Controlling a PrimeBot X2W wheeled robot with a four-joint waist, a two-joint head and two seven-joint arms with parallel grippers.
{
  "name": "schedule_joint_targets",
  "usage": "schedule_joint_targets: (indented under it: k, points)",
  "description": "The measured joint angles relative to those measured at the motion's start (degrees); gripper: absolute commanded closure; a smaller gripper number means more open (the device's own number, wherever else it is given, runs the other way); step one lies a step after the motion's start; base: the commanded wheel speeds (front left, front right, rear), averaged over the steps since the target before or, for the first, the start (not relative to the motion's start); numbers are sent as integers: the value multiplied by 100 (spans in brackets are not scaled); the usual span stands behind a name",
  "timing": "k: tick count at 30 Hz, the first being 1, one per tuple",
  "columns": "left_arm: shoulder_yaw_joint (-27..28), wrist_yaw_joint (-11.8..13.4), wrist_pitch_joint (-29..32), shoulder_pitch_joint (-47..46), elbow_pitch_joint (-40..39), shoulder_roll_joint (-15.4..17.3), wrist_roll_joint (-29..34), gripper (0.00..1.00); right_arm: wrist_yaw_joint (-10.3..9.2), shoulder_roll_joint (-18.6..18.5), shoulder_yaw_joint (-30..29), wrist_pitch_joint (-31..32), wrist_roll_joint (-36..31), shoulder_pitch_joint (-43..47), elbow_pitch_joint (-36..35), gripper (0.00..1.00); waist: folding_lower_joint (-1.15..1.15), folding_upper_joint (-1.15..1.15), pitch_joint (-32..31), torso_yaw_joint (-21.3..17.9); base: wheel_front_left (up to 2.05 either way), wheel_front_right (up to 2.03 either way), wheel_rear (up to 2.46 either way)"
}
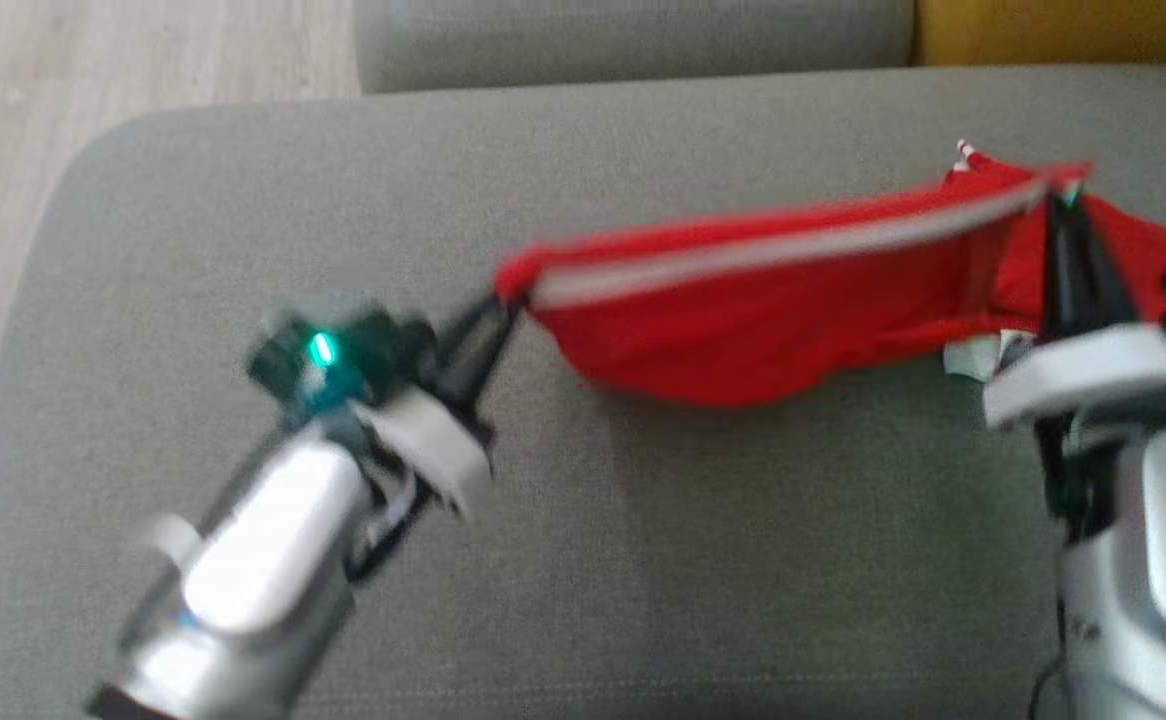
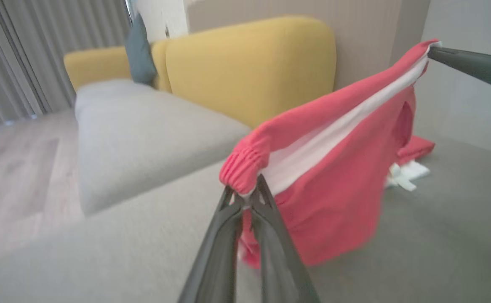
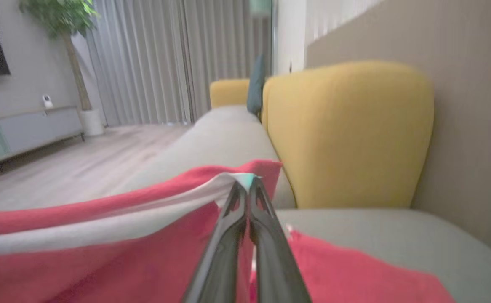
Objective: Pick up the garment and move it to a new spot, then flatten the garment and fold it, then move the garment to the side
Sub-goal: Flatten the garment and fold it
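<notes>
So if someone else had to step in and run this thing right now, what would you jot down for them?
Left gripper: jaws shut on the gathered end of the red fabric garment with a white band.
Right gripper: jaws shut on the garment's other end.
Garment: stretched between both, lifted over the grey fabric sofa seat; a bit near the right gripper seems to rest on the seat.
Done: pick-up.
Left: set it down in a new spot, flatten, fold, move aside.
</notes>
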Motion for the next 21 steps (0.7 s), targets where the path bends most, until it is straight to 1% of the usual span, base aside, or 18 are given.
schedule_joint_targets:
  k: [4, 7, 8, 13, 16, 21]
  points:
    - [244, 57, 292, -641, -726, 260, 46, 100, 0, -7, 120, 68, -18, -580, -505, 100, 0, 0, -222, 19, 0, 0, 0]
    - [442, 157, 504, -961, -1294, 349, 36, 100, 0, -9, 193, 201, -18, -828, -861, 100, 0, 0, -370, 16, 0, 0, 0]
    - [516, 236, 679, -1031, -1639, 428, 25, 100, 0, -13, 226, 325, -16, -870, -1090, 100, 0, 0, -460, 13, 0, 0, 0]
    - [655, 442, 1156, -884, -2462, 710, -87, 100, 0, -15, 297, 714, -4, -716, -1791, 100, 0, 0, -616, 7, 0, 0, 0]
    - [647, 468, 1521, -543, -2972, 916, -187, 100, 0, -14, 302, 957, 47, -332, -2261, 100, 0, 0, -669, 15, 0, 0, 0]
    - [708, 617, 2023, -37, -3741, 1277, -371, 100, 0, -14, 233, 1432, 129, 201, -2948, 100, 0, 0, -667, 44, 0, 0, 0]
